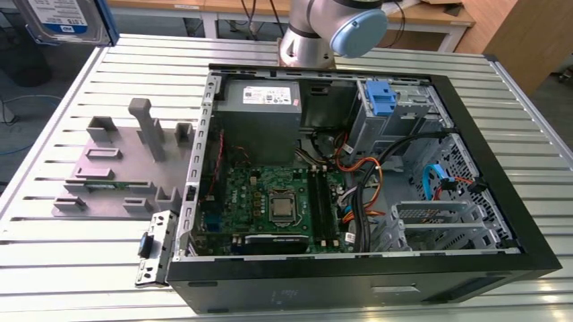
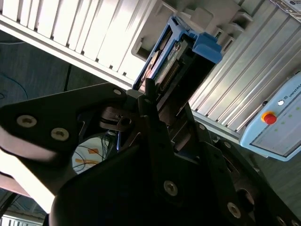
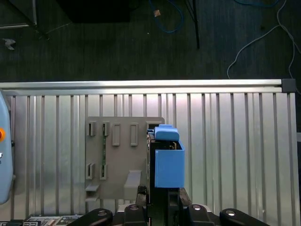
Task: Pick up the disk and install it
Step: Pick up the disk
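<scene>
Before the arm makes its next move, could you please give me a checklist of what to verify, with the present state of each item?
1. Grip: ok. The claw is shut on the disk, which hangs in the air.
2. Blue bracket on the disk: ok, it frames the disk.
3. Disk clear of the grey fixture plate: ok, it is held above the plate.
4. Computer case open: ok, the side is off and the motherboard is exposed.
5. Drive cage free of cables: cannot tell; black cables loop beside it.
</scene>
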You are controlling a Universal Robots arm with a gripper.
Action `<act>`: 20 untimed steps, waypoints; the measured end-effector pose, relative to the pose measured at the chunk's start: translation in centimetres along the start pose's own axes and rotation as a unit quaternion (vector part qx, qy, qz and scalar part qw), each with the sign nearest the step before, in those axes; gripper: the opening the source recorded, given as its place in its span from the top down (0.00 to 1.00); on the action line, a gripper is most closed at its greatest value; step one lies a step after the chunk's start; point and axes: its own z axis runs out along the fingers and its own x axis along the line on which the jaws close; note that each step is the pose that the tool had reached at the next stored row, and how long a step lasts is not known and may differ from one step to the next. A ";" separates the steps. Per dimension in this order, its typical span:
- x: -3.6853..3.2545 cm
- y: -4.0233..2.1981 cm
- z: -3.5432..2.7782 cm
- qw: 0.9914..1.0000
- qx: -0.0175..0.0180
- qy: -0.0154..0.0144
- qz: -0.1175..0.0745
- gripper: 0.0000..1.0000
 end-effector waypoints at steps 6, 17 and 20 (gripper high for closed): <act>-0.04 0.02 -0.54 1.000 0.000 0.001 0.000 0.65; -0.09 0.04 -1.37 1.000 0.000 0.003 0.000 0.65; -0.09 0.05 -1.61 1.000 0.000 0.003 0.000 0.65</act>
